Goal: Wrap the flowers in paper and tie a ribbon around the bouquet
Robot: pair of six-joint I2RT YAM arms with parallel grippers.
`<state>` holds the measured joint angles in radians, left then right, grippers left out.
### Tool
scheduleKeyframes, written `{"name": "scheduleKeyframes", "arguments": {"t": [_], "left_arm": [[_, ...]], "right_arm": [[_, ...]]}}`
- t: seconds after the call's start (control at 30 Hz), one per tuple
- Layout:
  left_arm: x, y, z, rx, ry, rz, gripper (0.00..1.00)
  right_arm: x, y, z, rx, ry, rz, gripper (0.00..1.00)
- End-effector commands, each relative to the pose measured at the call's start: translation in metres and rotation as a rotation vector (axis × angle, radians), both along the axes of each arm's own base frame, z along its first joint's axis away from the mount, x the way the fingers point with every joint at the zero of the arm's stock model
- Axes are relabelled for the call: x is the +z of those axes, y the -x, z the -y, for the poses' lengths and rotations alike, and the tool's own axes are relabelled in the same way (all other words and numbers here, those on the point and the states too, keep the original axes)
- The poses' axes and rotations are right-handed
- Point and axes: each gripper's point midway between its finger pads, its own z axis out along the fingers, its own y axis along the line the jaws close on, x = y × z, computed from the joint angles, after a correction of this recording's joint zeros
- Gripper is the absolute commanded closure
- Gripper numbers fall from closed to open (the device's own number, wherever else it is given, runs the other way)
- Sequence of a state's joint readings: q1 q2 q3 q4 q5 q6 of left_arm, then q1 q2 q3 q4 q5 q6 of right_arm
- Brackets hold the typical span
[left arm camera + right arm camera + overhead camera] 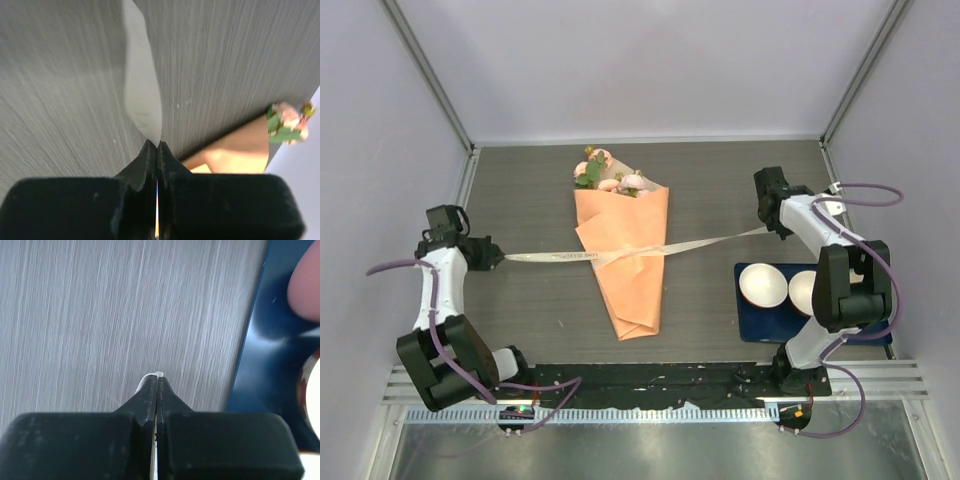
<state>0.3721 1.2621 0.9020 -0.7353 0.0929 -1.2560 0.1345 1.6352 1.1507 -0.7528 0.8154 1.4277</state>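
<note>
The bouquet point(625, 262) lies in the middle of the counter point(530, 190). Its orange paper point(632, 295) is folded into a cone whose narrow tip points toward the arm bases. The flowers point(608, 178), pink with green leaves, stick out of the wide far end. The ribbon point(560, 257) crosses the cone at its middle and runs out to both sides in a nearly straight, taut line.

The left fingers point(496, 257) are clenched on its left end, well apart from the cone. In the left wrist view the two tips press together, and the cream strip leaves them and runs away over the grey surface, with the cone and blooms at the right edge.

The right fingers point(767, 229) are clenched on the right end, also well apart from the cone. In the right wrist view only a small white bit of ribbon peeks out at the pressed tips.

Nearer the bases than those fingers, a dark blue mat point(760, 325) carries two white bowls point(763, 285) side by side.
</note>
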Motion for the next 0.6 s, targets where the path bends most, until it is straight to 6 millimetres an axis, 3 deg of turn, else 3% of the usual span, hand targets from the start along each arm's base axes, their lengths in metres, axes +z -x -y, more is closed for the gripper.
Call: {"name": "scheduleKeyframes", "arguments": {"t": [0.0, 0.07, 0.23, 0.37, 0.5, 0.57], "left_arm": [[-0.002, 0.044, -0.049, 0.14, -0.151, -0.14, 1.0], [-0.011, 0.055, -0.057, 0.136, -0.171, -0.181, 1.0], [-0.027, 0.078, -0.085, 0.182, -0.181, -0.292, 1.0], [-0.022, 0.098, -0.111, 0.241, -0.234, -0.378, 1.0], [-0.004, 0.107, -0.136, 0.28, -0.339, -0.445, 1.0], [0.005, 0.108, -0.145, 0.304, -0.373, -0.458, 1.0]], "right_arm": [[0.014, 0.002, 0.052, -0.165, 0.179, 0.008, 0.99], [0.008, 0.002, 0.06, -0.185, 0.219, -0.025, 0.99], [0.021, -0.01, 0.073, -0.218, 0.283, -0.03, 1.0], [0.033, -0.022, 0.087, -0.24, 0.325, -0.028, 1.0], [0.028, -0.015, 0.134, -0.331, 0.338, -0.098, 1.0], [0.03, -0.012, 0.146, -0.349, 0.348, -0.109, 1.0]]}}
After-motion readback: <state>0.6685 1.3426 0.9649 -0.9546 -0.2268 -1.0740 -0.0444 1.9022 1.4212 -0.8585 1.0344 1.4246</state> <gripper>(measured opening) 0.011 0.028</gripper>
